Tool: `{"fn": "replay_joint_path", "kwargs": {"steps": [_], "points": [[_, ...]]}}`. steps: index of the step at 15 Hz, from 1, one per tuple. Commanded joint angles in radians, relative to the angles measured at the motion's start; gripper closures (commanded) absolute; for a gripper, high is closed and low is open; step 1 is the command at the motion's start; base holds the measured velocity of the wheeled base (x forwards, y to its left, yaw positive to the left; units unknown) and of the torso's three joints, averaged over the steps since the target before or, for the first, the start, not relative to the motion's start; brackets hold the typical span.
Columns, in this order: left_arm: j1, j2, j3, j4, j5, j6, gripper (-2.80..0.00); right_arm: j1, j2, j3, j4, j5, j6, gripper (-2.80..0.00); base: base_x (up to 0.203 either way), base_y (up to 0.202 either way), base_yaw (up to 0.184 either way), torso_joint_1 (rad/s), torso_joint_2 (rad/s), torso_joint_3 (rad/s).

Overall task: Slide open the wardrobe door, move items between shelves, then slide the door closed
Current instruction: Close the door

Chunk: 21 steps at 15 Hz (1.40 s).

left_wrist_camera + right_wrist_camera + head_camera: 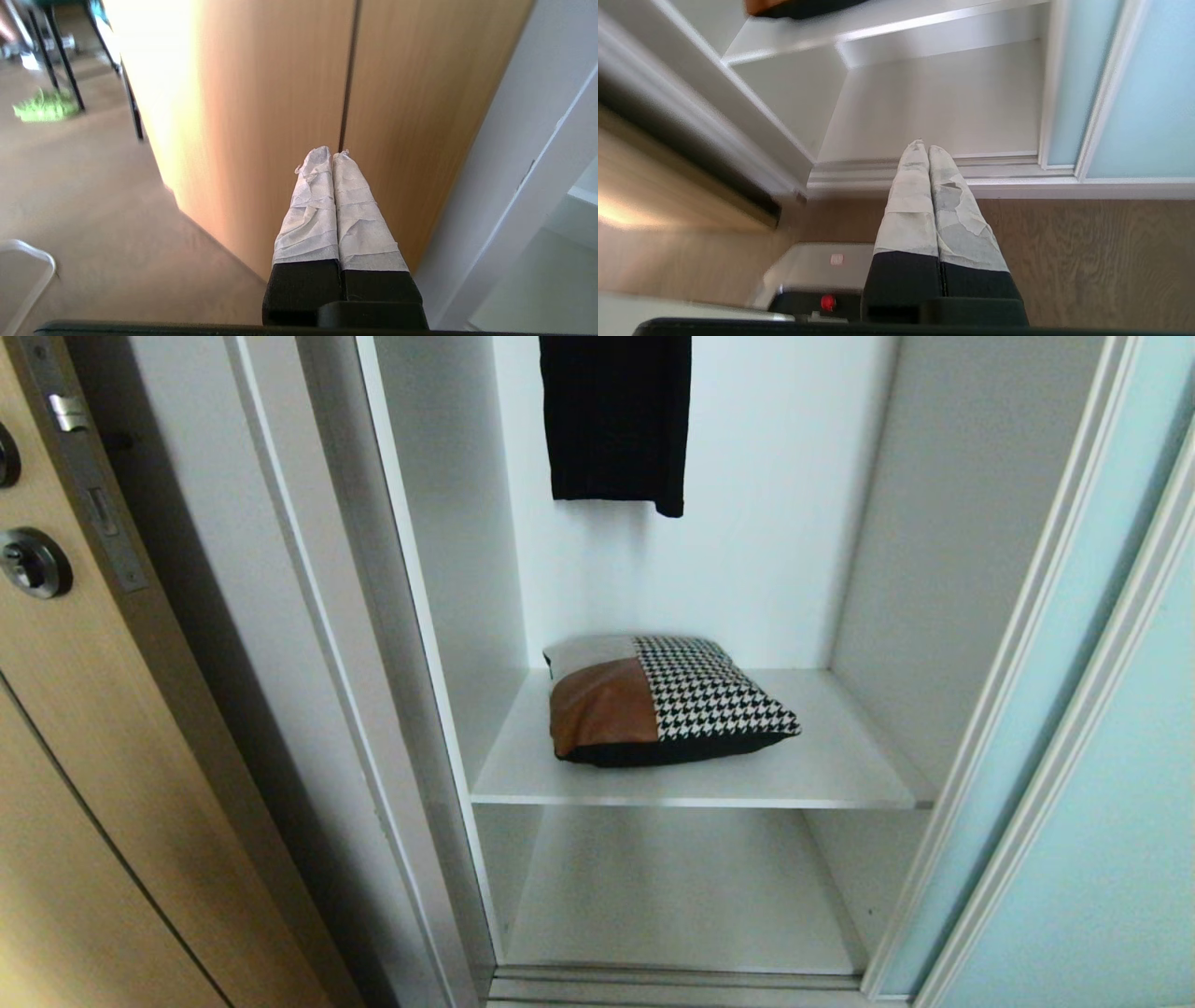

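Right gripper: both tape-wrapped fingers pressed flat together, nothing between them; black finger bases below.
Aim: tips lie over the wardrobe's bottom track, above the wood-grain floor.
Sliding wardrobe door: pale aqua frosted panels in a pale frame, standing beside the open compartment.
Lower shelf: plain white board, bare.
Upper shelf: thin white front edge.
Cushion: only a tan and black edge shows on the upper shelf.
Robot base: pale housing with a red button, just beside the finger bases.
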Motion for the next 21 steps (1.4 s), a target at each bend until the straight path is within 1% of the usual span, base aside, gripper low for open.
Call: {"fn": "replay_joint_path", "kwargs": {"steps": [1,2,3,4,5,6,7,8,9,10,11,13,14,16,21], "points": [[0.026,-0.153,0.011,0.094,-0.009,-0.053,0.0,-0.001,-0.022,0.016,-0.001,-0.03,0.039,0.0,0.0,0.0,0.0,0.0,0.0,0.0],[0.025,-0.197,0.012,0.133,-0.036,-0.065,0.0,-0.001,-0.022,0.017,-0.001,-0.027,0.04,0.0,0.0,0.0,0.0,0.0,0.0,0.0],[0.021,-0.252,0.005,0.189,-0.111,-0.07,0.0,-0.001,-0.022,0.021,-0.001,-0.022,0.036,0.0,0.0,0.0,0.0,0.0,0.0,0.0],[0.02,-0.32,-0.009,0.256,-0.218,-0.071,0.0,-0.001,-0.022,0.019,-0.001,-0.019,0.033,0.0,0.0,0.0,0.0,0.0,0.0,0.0],[0.018,-0.367,-0.021,0.309,-0.308,-0.065,0.0,-0.002,-0.022,0.016,-0.002,-0.019,0.029,0.0,0.0,0.0,0.0,0.0,0.0,0.0],[0.017,-0.381,-0.031,0.353,-0.396,-0.057,0.0,-0.002,-0.022,0.008,-0.008,-0.02,0.028,0.0,0.0,0.0,0.0,0.0,0.0,0.0],[0.017,-0.373,-0.041,0.397,-0.453,-0.049,0.0,-0.002,-0.022,0.015,-0.02,-0.025,0.031,0.0,0.0,0.0,0.0,0.0,0.0,0.0],[0.016,-0.371,-0.042,0.407,-0.506,-0.034,0.0,-0.002,-0.022,0.021,-0.04,-0.03,0.035,0.0,0.0,0.0,0.0,0.0,0.0,0.0],[0.016,-0.371,-0.035,0.412,-0.589,-0.007,0.0,-0.002,-0.022,0.021,-0.053,-0.03,0.033,0.0,0.0,0.0,0.0,0.0,0.0,0.0],[0.015,-0.371,-0.007,0.406,-0.654,0.053,0.0,-0.002,-0.022,0.02,-0.057,-0.028,0.029,0.0,0.0,0.0,0.0,0.0,0.0,0.0],[0.015,-0.372,-0.009,0.415,-0.67,0.079,0.0,-0.002,-0.022,0.02,-0.058,-0.03,0.027,0.0,0.0,0.0,0.0,0.0,0.0,0.0],[0.015,-0.372,-0.001,0.395,-0.673,0.08,0.0,-0.002,-0.022,0.017,-0.059,-0.023,0.026,0.0,0.0,0.0,0.0,0.0,0.0,0.0],[0.015,-0.372,-0.001,0.392,-0.671,0.072,0.0,-0.002,-0.022,0.017,-0.059,-0.025,0.025,0.0,0.0,0.0,0.0,0.0,0.0,0.0],[0.015,-0.372,-0.001,0.392,-0.647,0.031,0.0,-0.002,-0.022,0.004,-0.059,-0.019,0.024,0.0,0.0,0.0,0.0,0.0,0.0,0.0],[0.015,-0.372,-0.001,0.391,-0.637,0.027,0.0,-0.004,-0.02,-0.044,-0.055,-0.027,0.024,0.0,0.0,0.0,0.0,0.0,0.0,0.0]]}}
